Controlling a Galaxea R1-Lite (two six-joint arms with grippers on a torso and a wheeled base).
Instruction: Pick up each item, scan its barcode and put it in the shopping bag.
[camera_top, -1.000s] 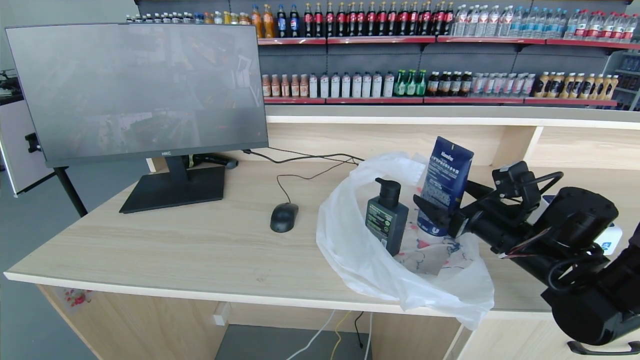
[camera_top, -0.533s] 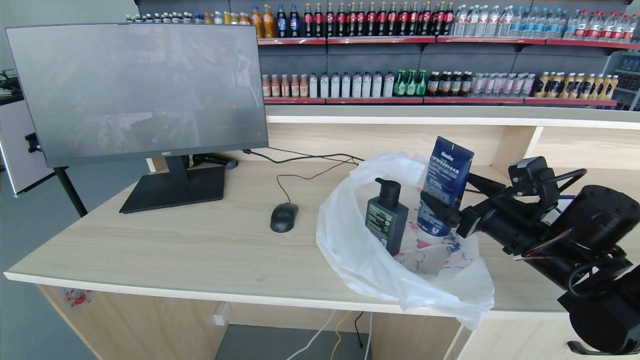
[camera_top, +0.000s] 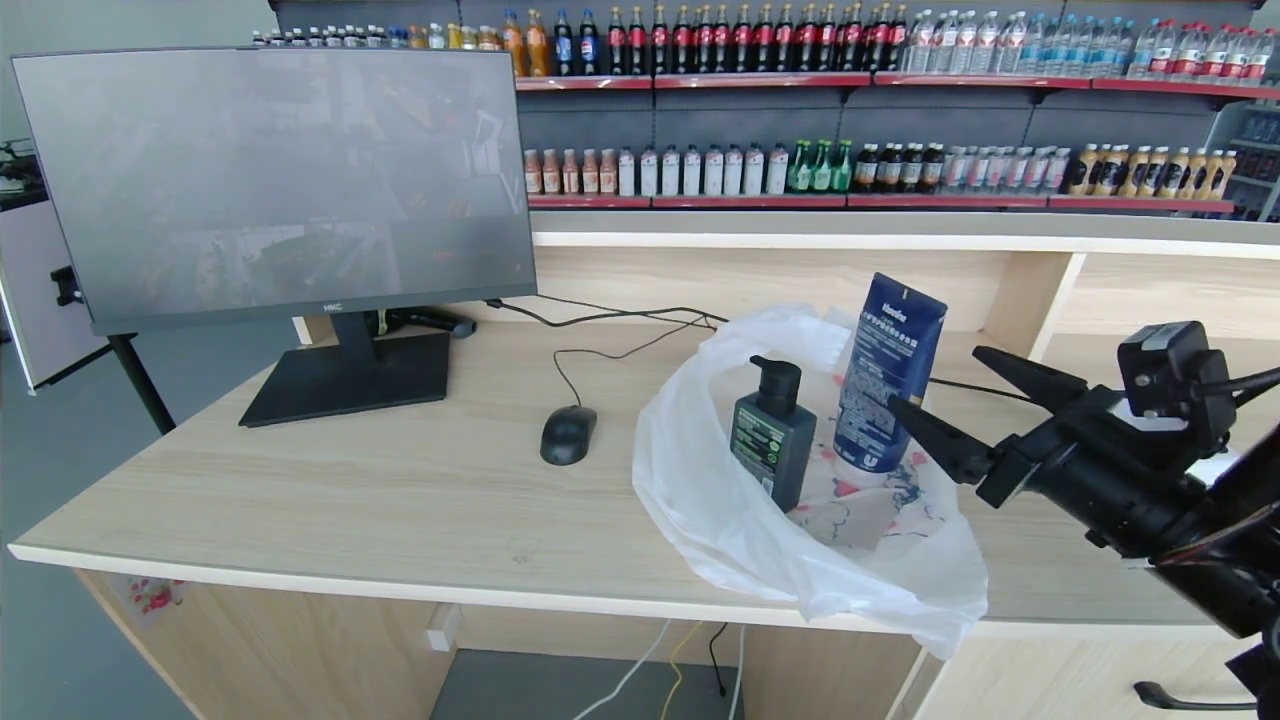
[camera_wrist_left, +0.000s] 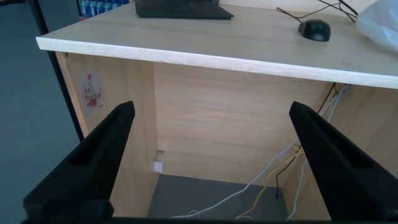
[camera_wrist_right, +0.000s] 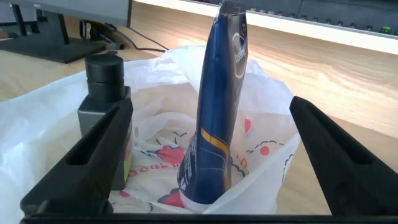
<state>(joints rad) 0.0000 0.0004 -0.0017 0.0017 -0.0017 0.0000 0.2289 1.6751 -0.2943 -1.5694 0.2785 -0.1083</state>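
A white plastic shopping bag (camera_top: 740, 520) lies open on the wooden counter. Inside it stand a dark pump bottle (camera_top: 772, 435) and a tall blue tube (camera_top: 888, 372) on its cap. The right wrist view has the same tube (camera_wrist_right: 219, 118) and pump bottle (camera_wrist_right: 107, 124) within the bag (camera_wrist_right: 37, 118). My right gripper (camera_top: 985, 410) hangs open just right of the tube, apart from it, nothing between its fingers. My left gripper (camera_wrist_left: 211, 158) is open and empty, low down in front of the counter's front edge (camera_wrist_left: 205, 57).
A monitor (camera_top: 275, 185) on a stand occupies the counter's left. A black mouse (camera_top: 568, 434) with its cable lies left of the bag. Shelves of bottles (camera_top: 850, 100) line the back wall. Cables hang under the counter (camera_wrist_left: 273, 180).
My right gripper drew back to the right. The tube stays standing in the bag.
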